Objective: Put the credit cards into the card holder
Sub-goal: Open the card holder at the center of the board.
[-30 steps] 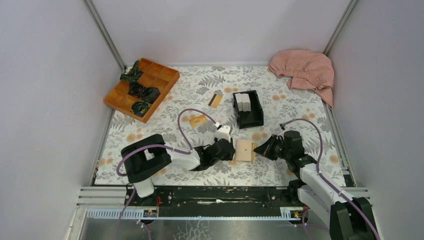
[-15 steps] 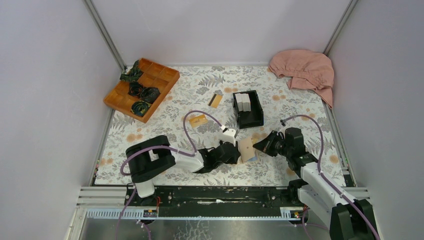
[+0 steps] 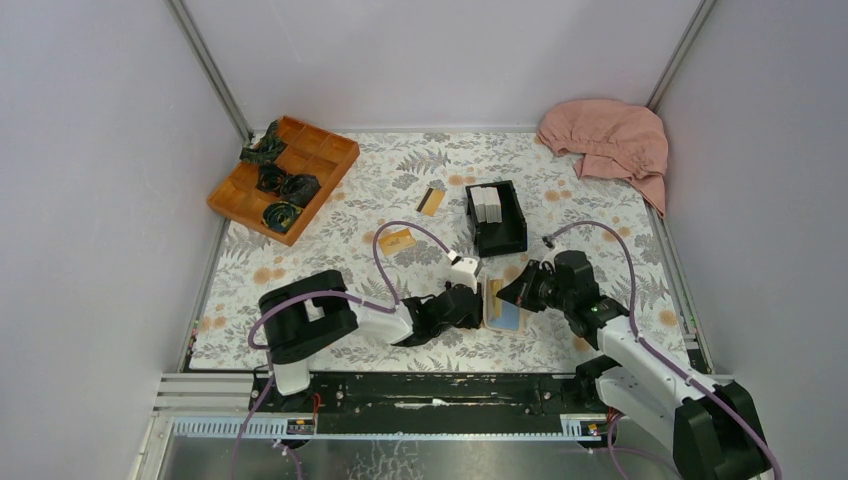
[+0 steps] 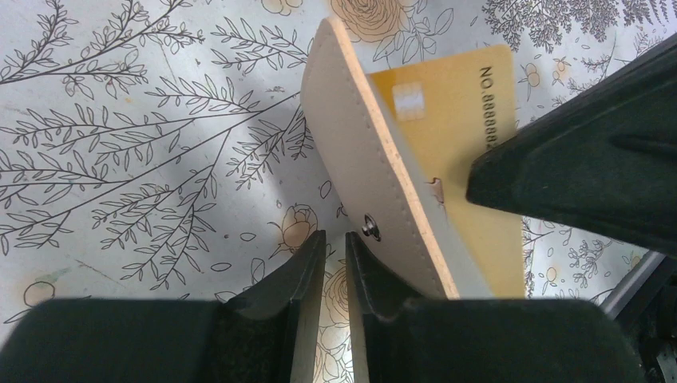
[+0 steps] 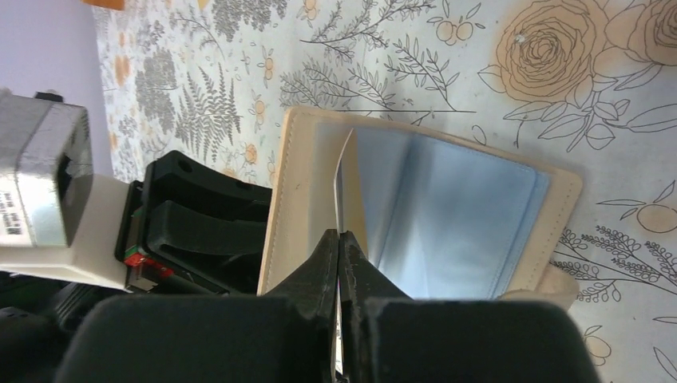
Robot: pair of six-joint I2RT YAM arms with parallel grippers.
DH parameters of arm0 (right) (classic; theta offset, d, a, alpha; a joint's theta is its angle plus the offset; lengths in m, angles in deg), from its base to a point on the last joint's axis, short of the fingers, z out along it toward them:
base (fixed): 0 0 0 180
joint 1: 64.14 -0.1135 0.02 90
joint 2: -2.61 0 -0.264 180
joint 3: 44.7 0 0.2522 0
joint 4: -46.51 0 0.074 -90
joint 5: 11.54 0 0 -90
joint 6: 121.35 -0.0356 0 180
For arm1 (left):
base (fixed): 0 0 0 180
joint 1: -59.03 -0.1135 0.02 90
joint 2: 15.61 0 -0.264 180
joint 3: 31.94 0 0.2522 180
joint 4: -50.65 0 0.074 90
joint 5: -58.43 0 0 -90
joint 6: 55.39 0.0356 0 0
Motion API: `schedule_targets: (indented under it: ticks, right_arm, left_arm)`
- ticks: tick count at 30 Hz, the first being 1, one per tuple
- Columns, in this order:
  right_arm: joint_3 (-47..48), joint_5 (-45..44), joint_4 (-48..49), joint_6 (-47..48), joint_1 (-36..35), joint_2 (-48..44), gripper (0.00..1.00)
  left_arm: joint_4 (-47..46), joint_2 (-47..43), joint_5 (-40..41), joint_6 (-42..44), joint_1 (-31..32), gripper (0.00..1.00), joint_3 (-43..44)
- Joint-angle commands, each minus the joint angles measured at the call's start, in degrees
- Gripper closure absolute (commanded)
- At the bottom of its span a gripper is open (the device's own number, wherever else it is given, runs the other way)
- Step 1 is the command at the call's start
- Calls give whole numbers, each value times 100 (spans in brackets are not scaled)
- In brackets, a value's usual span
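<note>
Flowers cover the desk [image 3: 390,180]. Far back and left of the card holder [image 5: 447,207] sits an orange tray [image 3: 330,150]. Nearer, still back left of it, lie a card with a black band [image 3: 431,201] and an orange card [image 3: 397,241]. Just beside its raised flap, the left fingers [image 4: 334,239] sit nearly together with nothing between them. From its right, the right fingers [image 5: 338,235] pinch a gold card [image 4: 447,120] standing on edge in the open card holder. Just behind it sits a black box [image 3: 496,240], and far back right a pink cloth [image 3: 610,135].

credit card [image 4: 447,120], "NO.8888" partly readable
</note>
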Motion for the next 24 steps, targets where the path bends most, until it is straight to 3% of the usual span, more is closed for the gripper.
schedule_targets:
  ticks: [1, 11, 24]
  right_arm:
    - [220, -277, 94, 111, -348, 221, 100]
    - [147, -855, 278, 132, -918, 467, 100]
    - [978, -2019, -695, 285, -1856, 302, 100]
  left_arm:
    - [1396, 631, -434, -46, 100, 76, -315]
    - [1314, 642, -476, -209, 99, 75, -672]
    - [1518, 226, -125, -580, 228, 70, -1042]
